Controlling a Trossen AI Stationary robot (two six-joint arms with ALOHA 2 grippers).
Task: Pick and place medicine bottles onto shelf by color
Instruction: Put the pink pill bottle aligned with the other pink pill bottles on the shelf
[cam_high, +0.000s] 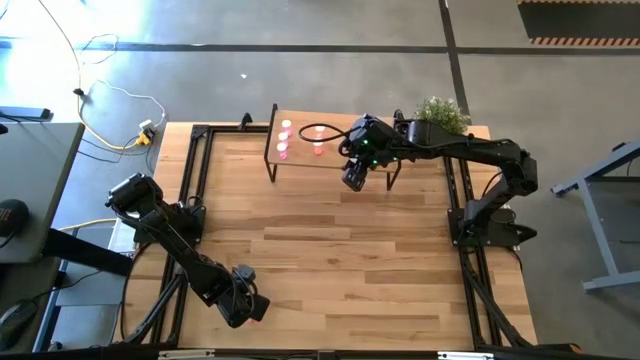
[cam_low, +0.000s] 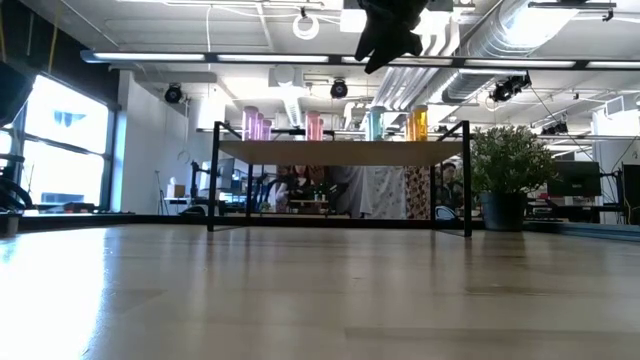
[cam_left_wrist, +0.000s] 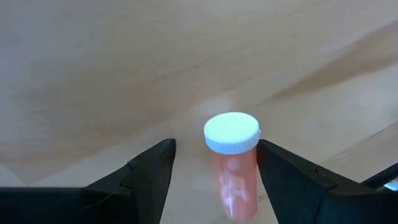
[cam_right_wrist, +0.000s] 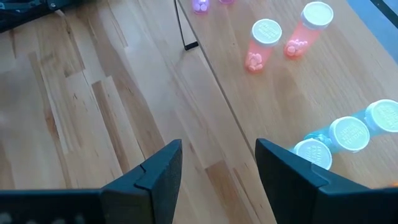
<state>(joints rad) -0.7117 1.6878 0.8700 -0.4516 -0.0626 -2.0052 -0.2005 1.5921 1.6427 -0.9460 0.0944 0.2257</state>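
now we see a salmon-red medicine bottle (cam_left_wrist: 232, 163) with a white cap, upright on the tabletop (cam_high: 330, 260) between the wide-apart fingers of our left gripper (cam_left_wrist: 214, 171), not touched. our right gripper (cam_right_wrist: 217, 171) hovers open and empty above the shelf (cam_high: 330, 158). there we count two salmon-red bottles (cam_right_wrist: 277, 40) and three pale blue-green ones (cam_right_wrist: 345, 137); the purple ones (cam_right_wrist: 200, 5) are cut off.
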